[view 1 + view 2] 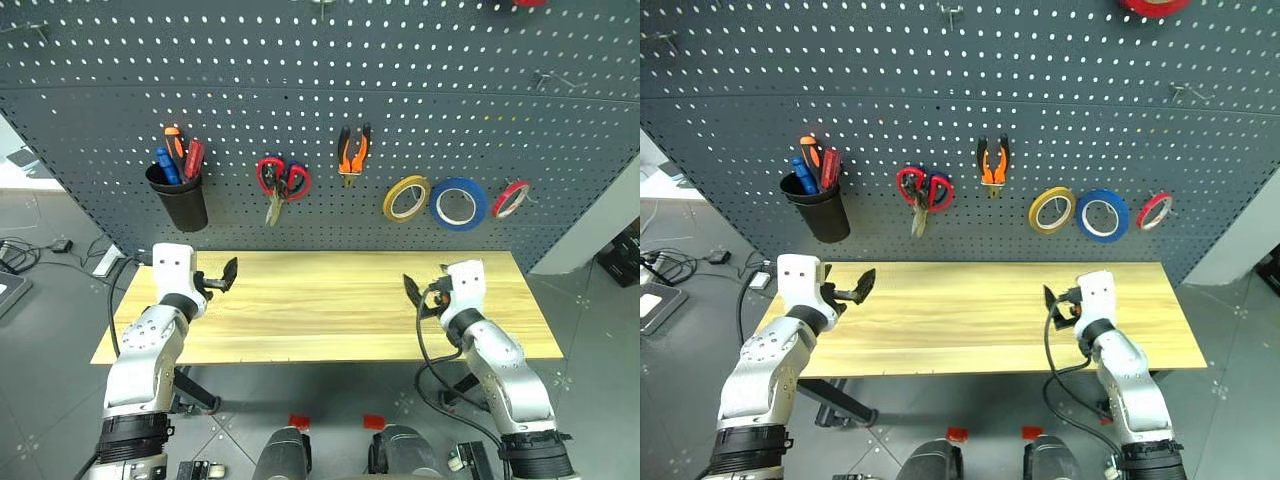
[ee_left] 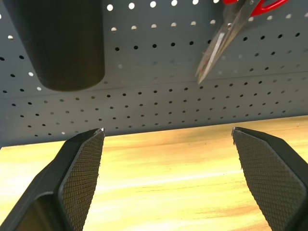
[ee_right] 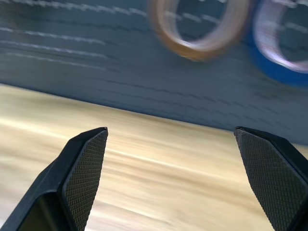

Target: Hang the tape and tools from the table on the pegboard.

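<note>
The pegboard (image 1: pixel 320 120) rises behind the table (image 1: pixel 320 310), whose light wood top lies bare between the two arms. On the board the blue tape roll (image 1: pixel 459 204) hangs from a hook at about 3 o'clock from the picture's middle in the left eye view, just beside the yellow roll (image 1: pixel 406 198) on its 9 o'clock side and near the thin red roll (image 1: pixel 511 198) on its 3 o'clock side. The pliers (image 1: pixel 353 153) with orange-and-black handles hang handles-up at about 1 o'clock of the board's middle stretch, and the red-handled scissors (image 1: pixel 281 181) hang at their 8 o'clock, blades pointing down. Farther toward 9 o'clock a black cup (image 1: pixel 180 196) is fixed to the board, with screwdrivers (image 1: pixel 178 153) standing in it: orange, blue and red handles show above its rim. The left gripper (image 1: pixel 225 274) hovers over the table's left end, at about 5 o'clock of the cup, its jaws spread wide with nothing between them; the left wrist view shows the cup's underside and the scissor tips above the tabletop. The right gripper (image 1: pixel 418 293) hangs over the table's right part, at about 7 o'clock of the blue roll, its jaws likewise wide apart and empty.
</note>
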Robot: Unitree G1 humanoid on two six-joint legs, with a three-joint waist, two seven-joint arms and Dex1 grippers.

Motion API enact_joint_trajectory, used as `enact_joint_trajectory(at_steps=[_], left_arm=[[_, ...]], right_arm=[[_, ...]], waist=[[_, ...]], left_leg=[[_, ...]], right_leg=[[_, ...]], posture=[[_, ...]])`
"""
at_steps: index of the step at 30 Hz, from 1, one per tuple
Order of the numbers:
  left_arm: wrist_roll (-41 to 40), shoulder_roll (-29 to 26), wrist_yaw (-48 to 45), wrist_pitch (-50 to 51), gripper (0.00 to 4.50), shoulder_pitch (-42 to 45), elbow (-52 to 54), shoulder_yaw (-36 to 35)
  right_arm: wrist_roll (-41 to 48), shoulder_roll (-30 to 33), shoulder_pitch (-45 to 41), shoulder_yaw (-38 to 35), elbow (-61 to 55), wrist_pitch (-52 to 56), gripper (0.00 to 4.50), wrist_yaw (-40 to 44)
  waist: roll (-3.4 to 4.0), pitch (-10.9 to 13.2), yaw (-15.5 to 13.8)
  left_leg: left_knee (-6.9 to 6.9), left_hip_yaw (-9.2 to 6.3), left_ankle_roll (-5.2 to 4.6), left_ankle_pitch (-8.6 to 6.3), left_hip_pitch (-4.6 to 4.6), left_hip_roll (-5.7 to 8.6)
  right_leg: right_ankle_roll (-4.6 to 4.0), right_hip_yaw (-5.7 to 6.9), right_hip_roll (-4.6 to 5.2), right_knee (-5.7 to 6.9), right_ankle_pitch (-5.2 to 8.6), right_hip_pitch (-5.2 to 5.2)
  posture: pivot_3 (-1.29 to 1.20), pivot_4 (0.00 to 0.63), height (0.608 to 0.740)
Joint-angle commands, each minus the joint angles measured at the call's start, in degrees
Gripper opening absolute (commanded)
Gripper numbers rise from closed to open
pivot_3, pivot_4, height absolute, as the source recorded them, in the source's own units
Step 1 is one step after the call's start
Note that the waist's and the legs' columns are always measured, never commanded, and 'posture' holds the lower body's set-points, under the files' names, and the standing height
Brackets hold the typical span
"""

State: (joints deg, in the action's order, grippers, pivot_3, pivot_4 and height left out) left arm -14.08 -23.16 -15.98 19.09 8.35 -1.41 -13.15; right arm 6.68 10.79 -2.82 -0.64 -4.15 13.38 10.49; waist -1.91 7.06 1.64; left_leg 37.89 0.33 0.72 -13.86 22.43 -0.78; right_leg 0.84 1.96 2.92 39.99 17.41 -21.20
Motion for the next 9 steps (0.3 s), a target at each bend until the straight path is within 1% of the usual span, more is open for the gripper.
enact_joint_trajectory(at_steps=[1, 5, 9], left_arm=[[1.4, 0.5, -0.1, -3.3, 4.46, 0.8, -1.9, 0.4], [2.3, 1.1, 0.3, -5.2, 4.46, 0.6, -3.6, 0.4], [3.6, 1.1, 1.1, -7.3, 4.46, 0.4, -5.2, 0.2]], right_arm=[[1.6, 0.1, -0.9, -4.6, 4.3, -4.6, 4.5, -0.3], [2.6, 1.2, -2.2, -7.1, 8.4, -6.6, 4.5, 0.9], [2.1, 1.6, -3.1, -7.8, 10.5, -7.5, 4.5, 1.6]], waist=[[0.03, -0.4, 0.0], [0.03, -0.8, 0.0], [0.12, -1.1, 0.0]], left_leg=[[0.0, 0.01, 0.0, 0.0, 0.0, 0.0], [-0.01, 0.01, 0.0, 0.0, 0.03, 0.01], [-0.04, 0.01, -0.01, -0.01, 0.05, 0.01]], right_leg=[[0.0, -0.02, 0.0, 0.0, 0.0, 0.0], [-0.01, -0.05, 0.0, 0.01, -0.01, -0.02], [-0.01, -0.05, 0.01, 0.0, -0.01, -0.04]], posture=[[-0.04, 0.039, 0.74], [-0.04, 0.032, 0.74], [-0.04, 0.033, 0.74]])
